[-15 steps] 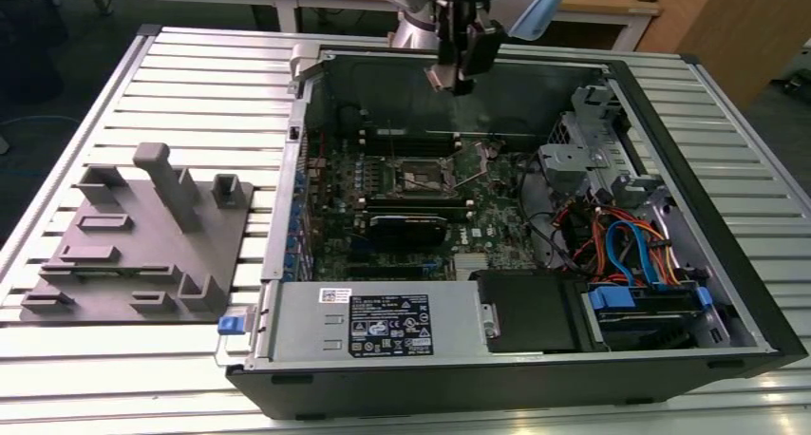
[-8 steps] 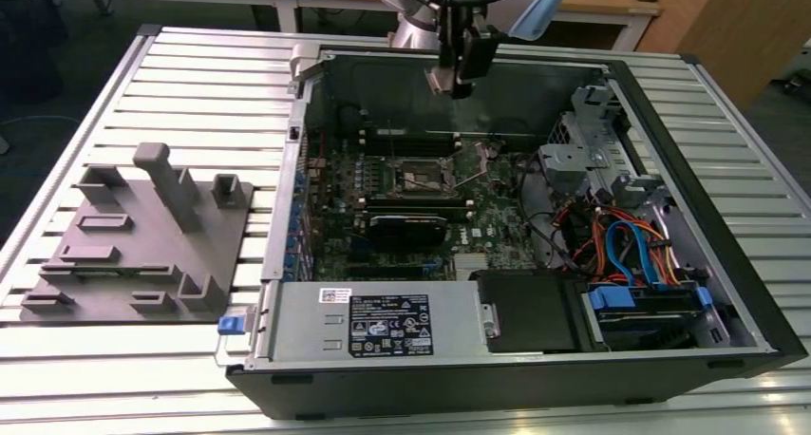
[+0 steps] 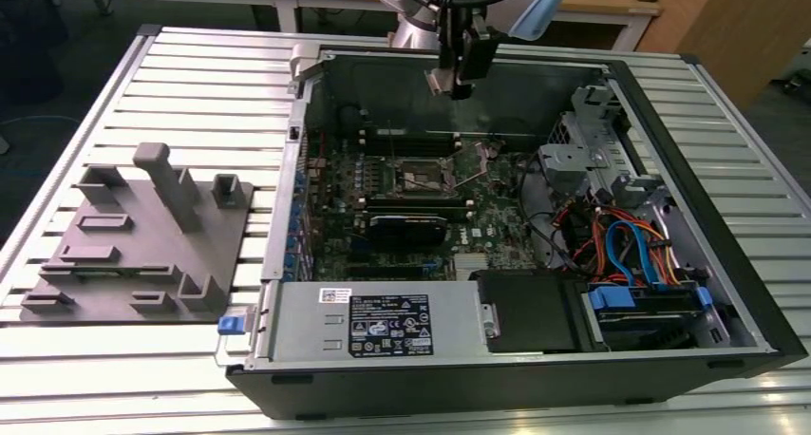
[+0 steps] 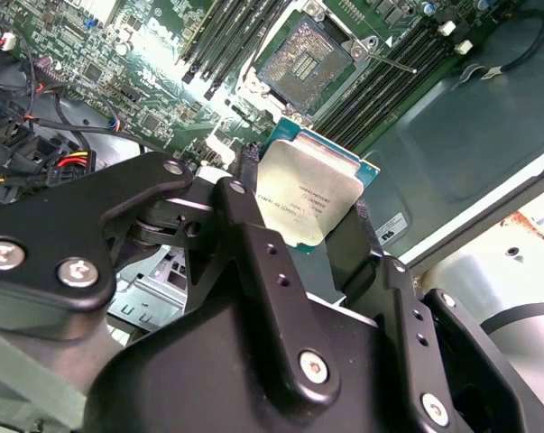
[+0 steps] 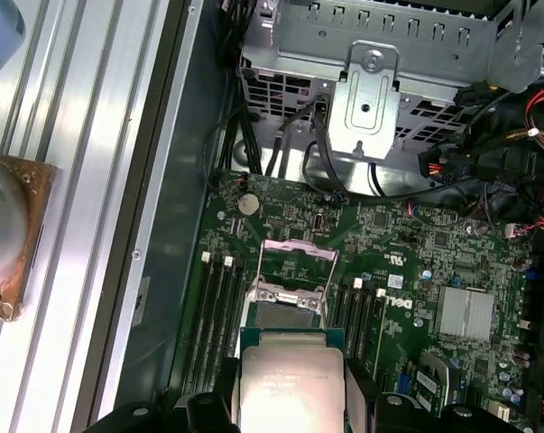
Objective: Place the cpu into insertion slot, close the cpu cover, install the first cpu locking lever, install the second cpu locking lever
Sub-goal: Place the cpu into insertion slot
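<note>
- Clearly step one is in hand: the gripper [image 4: 303,212] is clenched on the cpu [image 4: 317,180], which hangs in the air, well apart from the insertion slot [image 4: 308,56].
- The slot lies bare, nearer in the scene than the gripper.
- Seating, I judge, calls for squaring chip to slot.

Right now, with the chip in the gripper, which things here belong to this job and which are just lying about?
Job in hand:
gripper, shut on the cpu
insertion slot, uncovered
cpu cover, open

Lying about:
grey fixture block on the table beside the case
memory slots
drive cage
power supply
</note>
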`<state>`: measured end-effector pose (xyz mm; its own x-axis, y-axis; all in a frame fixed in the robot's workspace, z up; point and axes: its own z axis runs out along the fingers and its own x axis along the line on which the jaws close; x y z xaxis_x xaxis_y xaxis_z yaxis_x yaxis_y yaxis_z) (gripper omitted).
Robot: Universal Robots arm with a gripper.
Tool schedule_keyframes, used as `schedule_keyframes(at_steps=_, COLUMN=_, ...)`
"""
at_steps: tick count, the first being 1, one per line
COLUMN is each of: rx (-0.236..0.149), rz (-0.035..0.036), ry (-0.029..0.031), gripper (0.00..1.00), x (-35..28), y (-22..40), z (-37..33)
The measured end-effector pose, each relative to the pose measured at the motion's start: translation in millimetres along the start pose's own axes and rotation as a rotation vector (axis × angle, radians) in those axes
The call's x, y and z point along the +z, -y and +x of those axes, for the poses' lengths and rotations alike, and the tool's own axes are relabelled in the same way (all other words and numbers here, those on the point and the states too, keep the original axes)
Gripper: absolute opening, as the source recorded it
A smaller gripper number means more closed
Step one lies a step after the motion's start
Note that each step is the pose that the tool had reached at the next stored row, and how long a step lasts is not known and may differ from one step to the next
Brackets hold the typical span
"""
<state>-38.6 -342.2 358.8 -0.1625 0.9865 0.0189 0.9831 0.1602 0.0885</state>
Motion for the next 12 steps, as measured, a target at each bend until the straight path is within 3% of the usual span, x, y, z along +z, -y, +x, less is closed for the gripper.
schedule_keyframes(at_steps=7, rx=0.0, rz=-0.0002, ry=-0.0003, gripper=0.54, x=1.2, y=0.1, z=0.0)
schedule_keyframes(at_steps=12, rx=0.005, rz=-0.0002, ry=0.0004, gripper=0.54, x=9.5, y=0.8, z=-0.2)
